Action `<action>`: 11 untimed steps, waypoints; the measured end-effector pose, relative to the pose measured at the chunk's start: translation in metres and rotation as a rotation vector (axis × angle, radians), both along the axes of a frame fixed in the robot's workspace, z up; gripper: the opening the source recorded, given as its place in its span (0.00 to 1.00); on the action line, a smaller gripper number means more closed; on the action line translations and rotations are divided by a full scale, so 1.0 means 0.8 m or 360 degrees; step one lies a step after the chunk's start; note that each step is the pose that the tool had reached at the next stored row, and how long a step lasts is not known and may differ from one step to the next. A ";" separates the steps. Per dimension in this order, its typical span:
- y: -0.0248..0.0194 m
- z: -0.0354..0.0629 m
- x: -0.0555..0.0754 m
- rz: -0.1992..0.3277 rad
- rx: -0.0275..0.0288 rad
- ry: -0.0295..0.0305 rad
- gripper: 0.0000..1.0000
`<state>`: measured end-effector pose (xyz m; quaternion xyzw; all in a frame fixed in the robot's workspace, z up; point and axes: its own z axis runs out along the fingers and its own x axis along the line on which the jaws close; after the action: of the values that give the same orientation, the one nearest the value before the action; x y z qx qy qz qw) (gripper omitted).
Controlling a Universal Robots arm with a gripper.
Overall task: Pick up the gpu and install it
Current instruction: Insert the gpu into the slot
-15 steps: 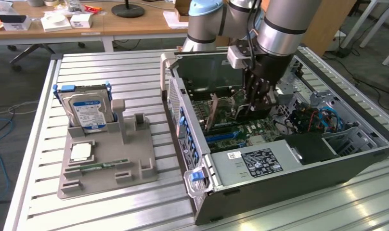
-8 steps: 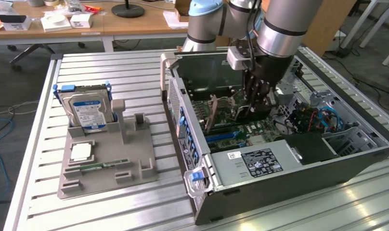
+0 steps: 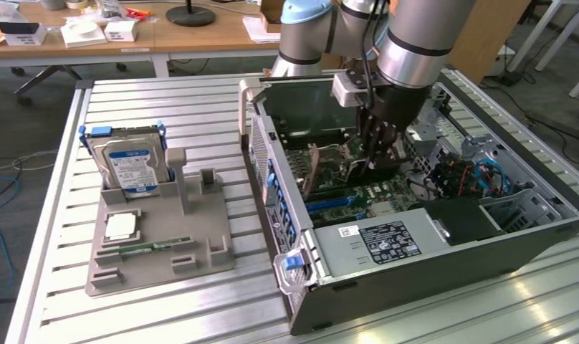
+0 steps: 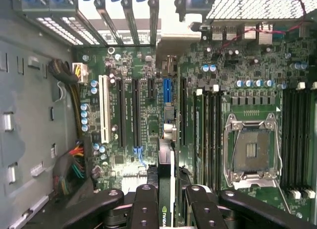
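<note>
- At about nine o'clock in the exterior view, the hard drive (image 3: 127, 166) stands in the grey holder (image 3: 213, 244) on the counter (image 3: 175, 115), with the memory stick (image 3: 155, 247) lying flat at the holder's near edge; both sit well apart from the work and seem in no danger
- Toward the middle, the blue clips (image 3: 270, 179) line the rear wall of the open case (image 3: 443, 265); a skewed descent could snag the card's bracket there
- Just right of the middle, the claw (image 3: 374, 161) reaches down inside the case, clamped on the gpu (image 4: 165, 211), which hangs edge-on over the motherboard (image 4: 247, 90)
- The card looks roughly in line with the blue slot (image 4: 167, 90); if its edge is off, pressing down could bend it or scrape nearby parts
- Only a thin edge is pinched, so the card could tilt or slip
- The black fingers (image 4: 144, 209) hide the connector edge, and the arm covers part of the board in the exterior view; the card's height above the slot cannot be judged
</note>
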<state>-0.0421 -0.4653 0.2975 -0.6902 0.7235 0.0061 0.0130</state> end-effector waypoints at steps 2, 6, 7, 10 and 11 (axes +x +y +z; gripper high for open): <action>0.0000 -0.002 -0.001 0.0000 0.00002 0.00000 0.26; -0.0001 -0.007 -0.003 0.0001 0.00000 0.00000 0.26; -0.0001 -0.009 -0.003 0.0001 0.00001 0.00000 0.26; -0.0002 -0.012 -0.004 0.0001 -0.00002 0.00002 0.26; -0.0002 -0.012 -0.004 0.0001 -0.00003 0.00002 0.26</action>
<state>-0.0453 -0.4654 0.2880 -0.6905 0.7232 0.0061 0.0128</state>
